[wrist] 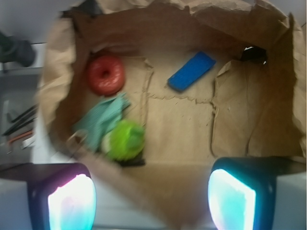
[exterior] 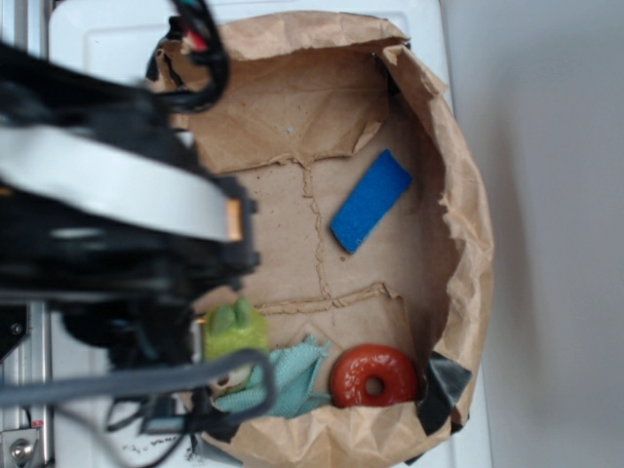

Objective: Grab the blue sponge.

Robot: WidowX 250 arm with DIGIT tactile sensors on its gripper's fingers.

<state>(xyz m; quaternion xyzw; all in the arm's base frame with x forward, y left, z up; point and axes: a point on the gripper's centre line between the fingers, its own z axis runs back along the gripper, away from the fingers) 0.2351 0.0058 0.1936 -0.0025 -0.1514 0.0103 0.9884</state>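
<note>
a white appliance top [exterior: 107, 39] sat under a crumpled brown paper bag [exterior: 468, 224] torn open into a shallow tray, its creased floor ripped along jagged seams and its rim curling up all round. and there it was, the flat bright blue rectangular foam sponge [exterior: 370, 200], lying alone on the paper floor toward the far side of the tray, plain-faced, square-edged, set at a slant and well apart from everything else. down at the other end, three things were bunched together: a glossy red ring with a hole through it [exterior: 375, 375], a soft, rumpled pale teal cloth [exterior: 288, 380] just beside it, and a fuzzy lime-green toy [exterior: 234, 330] touching the cloth. the robot's claw [wrist: 151, 199] hung high above the near rim in the wrist view, fingers spread wide with nothing between them, pads [wrist: 72, 201] glowing pale at the bottom of the picture. by my read, the grab had not yet begun: the sponge was untouched, and what was left was everything, the reach across, the drop, the squeeze. foam that thin looked likely to give under the pads, so a low, square pinch across its narrow width seemed the call.
</note>
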